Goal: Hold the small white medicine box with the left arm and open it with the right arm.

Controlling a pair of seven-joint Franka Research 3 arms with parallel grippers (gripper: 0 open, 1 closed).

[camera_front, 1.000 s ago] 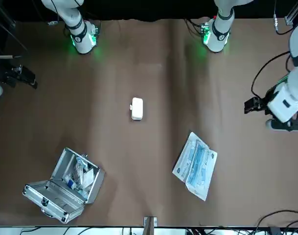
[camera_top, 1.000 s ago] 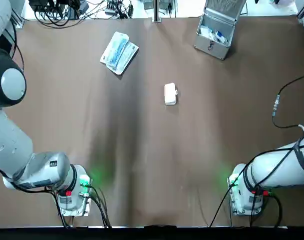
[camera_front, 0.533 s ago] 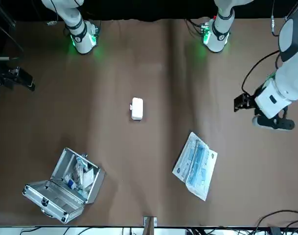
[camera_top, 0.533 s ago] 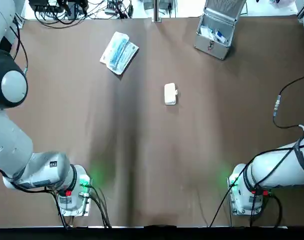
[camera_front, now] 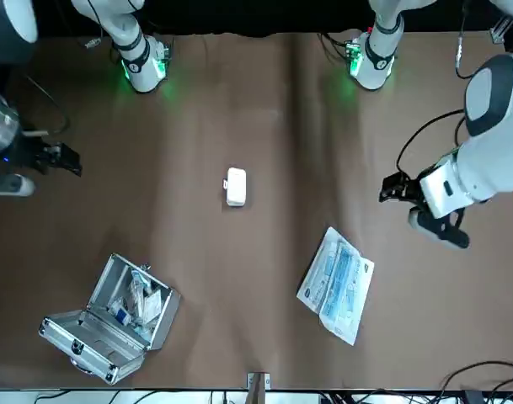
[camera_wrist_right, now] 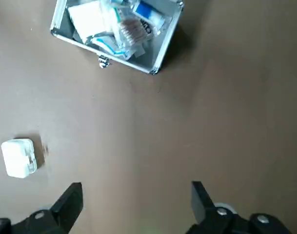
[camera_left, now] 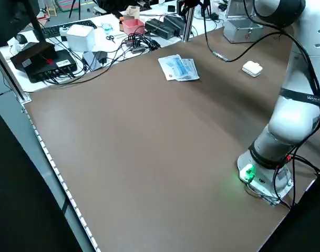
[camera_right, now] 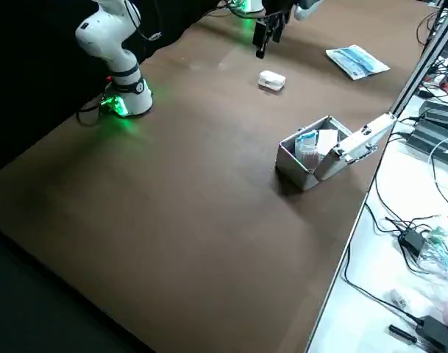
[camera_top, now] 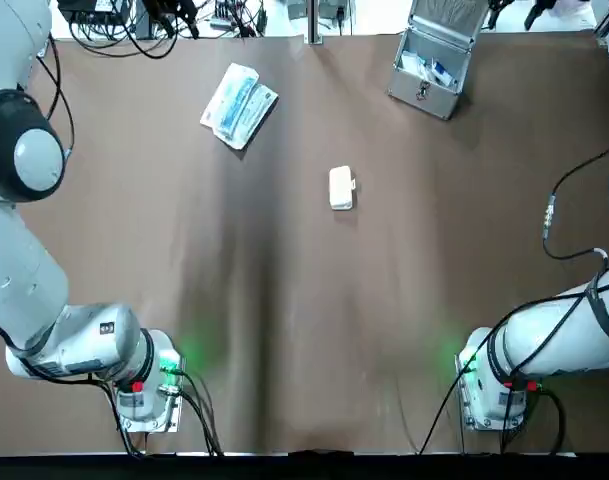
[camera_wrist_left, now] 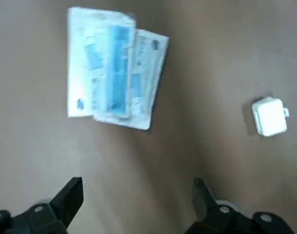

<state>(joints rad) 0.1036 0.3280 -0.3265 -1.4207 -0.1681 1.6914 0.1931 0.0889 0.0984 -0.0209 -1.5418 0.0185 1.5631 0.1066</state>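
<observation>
Progress: none yet | medicine box [camera_top: 341,188] lies untouched on desk [camera_top: 304,330], seemingly shut | I see left jaws and right jaws apart, both well off it | holding, opening remain.

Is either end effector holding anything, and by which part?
Nothing held: left end effector and right end effector are open, empty; small white medicine box lies untouched.

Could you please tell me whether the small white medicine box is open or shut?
Shut: the medicine box lies as one compact block, with no lid raised or gap showing.
</observation>
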